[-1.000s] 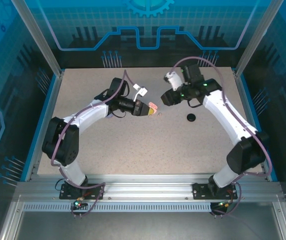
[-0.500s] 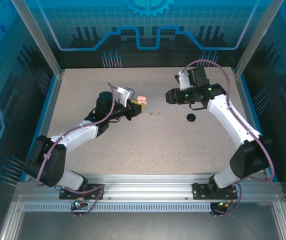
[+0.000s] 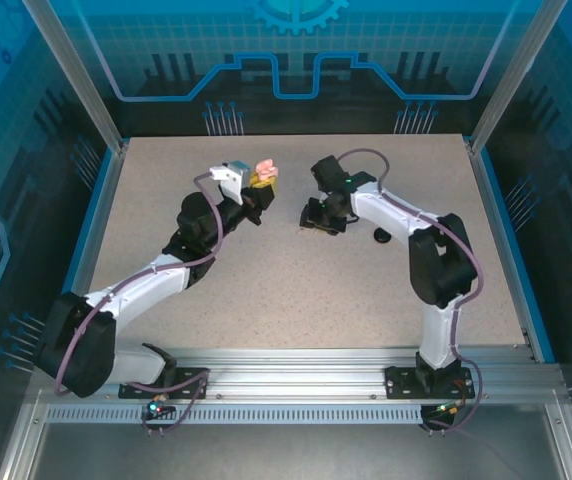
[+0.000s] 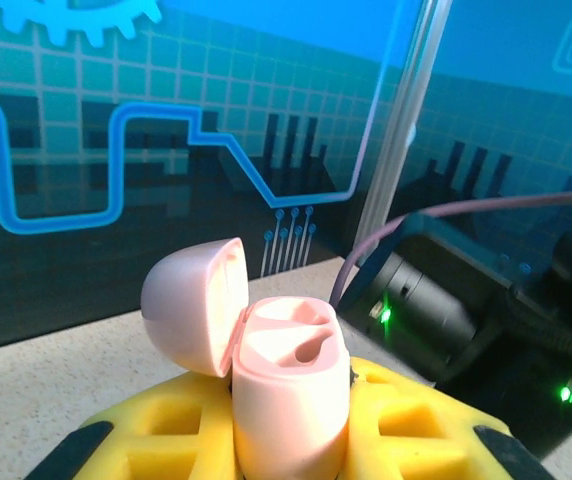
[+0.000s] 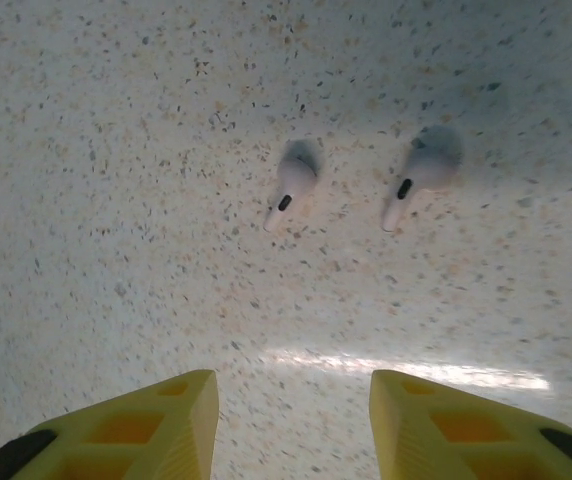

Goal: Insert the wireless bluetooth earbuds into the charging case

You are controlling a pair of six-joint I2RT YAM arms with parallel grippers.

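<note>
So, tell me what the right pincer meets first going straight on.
The right pincer would probably touch the tabletop by the pale earbud straight ahead; depth is unclear.

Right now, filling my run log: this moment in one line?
left end effector: shut on case, lid open | right end effector: open, aimed at two earbuds on table
</note>
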